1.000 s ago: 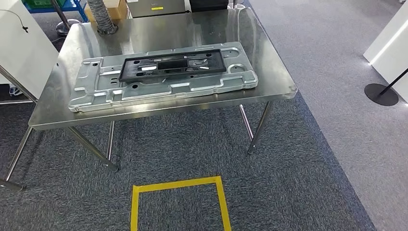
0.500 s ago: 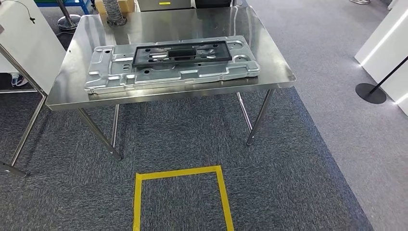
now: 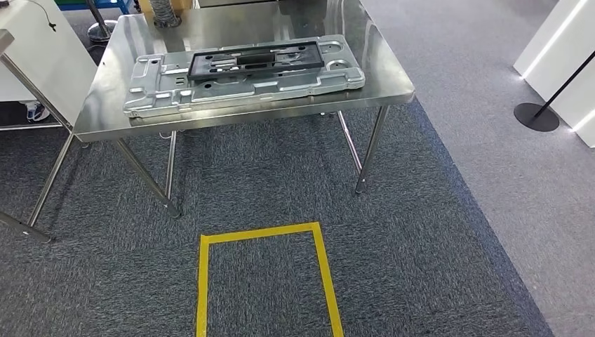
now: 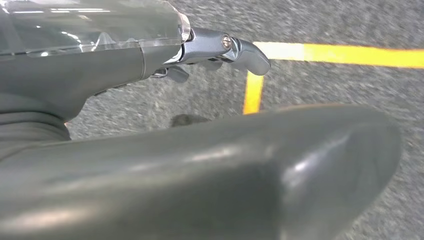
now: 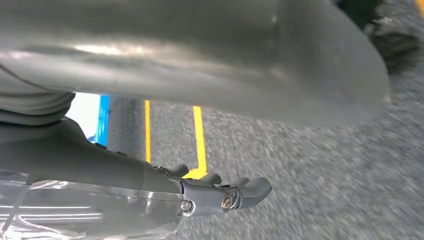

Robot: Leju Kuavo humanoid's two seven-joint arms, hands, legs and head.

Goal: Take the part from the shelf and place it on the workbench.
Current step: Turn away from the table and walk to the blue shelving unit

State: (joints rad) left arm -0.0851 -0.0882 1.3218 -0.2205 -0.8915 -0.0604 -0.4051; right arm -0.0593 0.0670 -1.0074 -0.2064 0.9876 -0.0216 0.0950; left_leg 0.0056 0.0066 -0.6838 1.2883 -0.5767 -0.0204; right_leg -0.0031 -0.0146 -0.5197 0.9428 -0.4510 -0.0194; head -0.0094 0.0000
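One black frame-shaped part (image 3: 256, 58) is seen lying on one grey stamped metal panel (image 3: 242, 81) along the front edge of the steel workbench (image 3: 238, 112), while the left hand (image 4: 220, 50) and right hand (image 5: 220, 192) are shown empty, fingers extended, above carpet with yellow tape (image 3: 270, 235).

Steel surface (image 3: 382, 74) on thin metal legs, standing on grey carpet floor (image 3: 421, 232). A large pressed sheet-metal part (image 3: 245, 88) lies flat on it, spanning most of its length, near the front edge. A black frame (image 3: 256, 59) rests on top of the part. Ribbed hose (image 3: 163, 10) at the far left corner. Yellow tape rectangle (image 3: 263, 233) on the floor, in front of the surface.
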